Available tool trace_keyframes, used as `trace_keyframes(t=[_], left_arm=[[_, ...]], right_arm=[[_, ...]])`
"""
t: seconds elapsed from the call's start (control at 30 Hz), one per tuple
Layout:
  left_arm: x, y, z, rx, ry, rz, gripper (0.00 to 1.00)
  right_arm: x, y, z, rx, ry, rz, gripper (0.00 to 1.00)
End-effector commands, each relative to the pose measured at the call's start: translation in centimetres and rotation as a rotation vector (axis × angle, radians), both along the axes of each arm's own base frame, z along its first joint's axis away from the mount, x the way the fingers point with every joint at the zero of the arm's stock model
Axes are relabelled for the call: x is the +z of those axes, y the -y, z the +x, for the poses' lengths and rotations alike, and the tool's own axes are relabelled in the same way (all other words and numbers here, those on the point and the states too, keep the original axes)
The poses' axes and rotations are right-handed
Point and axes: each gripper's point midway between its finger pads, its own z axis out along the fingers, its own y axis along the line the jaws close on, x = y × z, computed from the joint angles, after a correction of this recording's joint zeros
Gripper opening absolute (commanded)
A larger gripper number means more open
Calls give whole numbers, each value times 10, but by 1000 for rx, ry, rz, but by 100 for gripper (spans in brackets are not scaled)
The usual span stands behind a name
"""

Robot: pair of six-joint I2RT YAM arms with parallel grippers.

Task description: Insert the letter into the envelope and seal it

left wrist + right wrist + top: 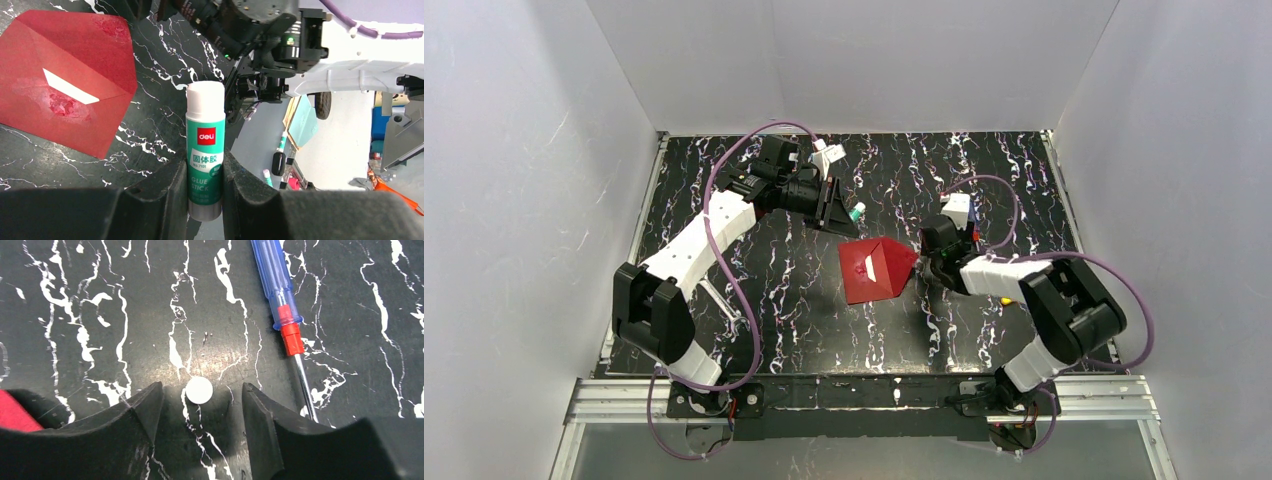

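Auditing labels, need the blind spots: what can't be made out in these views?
- Letter: left wrist view shows only a white sliver; the envelope covers the rest.
- Screwdriver: right wrist view, tip behind the right gripper, handle end cut by the top edge.
- Envelope seal: top view, too small to tell whether the flap is stuck.
- Glue stick: top view, too small to read.

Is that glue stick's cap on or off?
Off. The glue stick, gripped by the left tool, has no cap covering its top.
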Motion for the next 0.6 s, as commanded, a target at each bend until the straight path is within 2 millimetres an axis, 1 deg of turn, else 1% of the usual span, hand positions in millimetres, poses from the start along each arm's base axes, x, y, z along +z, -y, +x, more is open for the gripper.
trace_keyframes(t=[0.0,0.03,0.1,0.17,0.2,0.27,0.33,0.4,0.47,0.53,0.57], left_arm=[[22,2,-3,-11,40,-51,0],[24,3,-3,-7,48,-56,0],[27,3,-1,1,61,-67,0],[33,4,0,8,81,-83,0],[37,4,0,13,94,-92,0],[44,5,2,19,125,-116,0],[52,6,2,22,155,-140,0],[59,6,2,28,179,-166,0],[66,7,2,35,200,-187,0],[72,7,2,45,220,-201,0],[75,6,3,53,232,-208,0]], right_arm=[[51,-9,5,-22,68,106,69],[64,-10,3,-24,76,134,70],[83,-14,-1,-12,78,185,73],[102,-25,-7,31,67,253,76],[111,-33,-10,75,55,292,77],[135,-66,-18,234,38,411,77],[166,-100,-28,409,57,541,77],[204,-130,-40,572,101,679,78],[241,-149,-51,671,150,810,78],[272,-156,-57,696,191,933,80],[288,-158,-59,684,208,1021,83]])
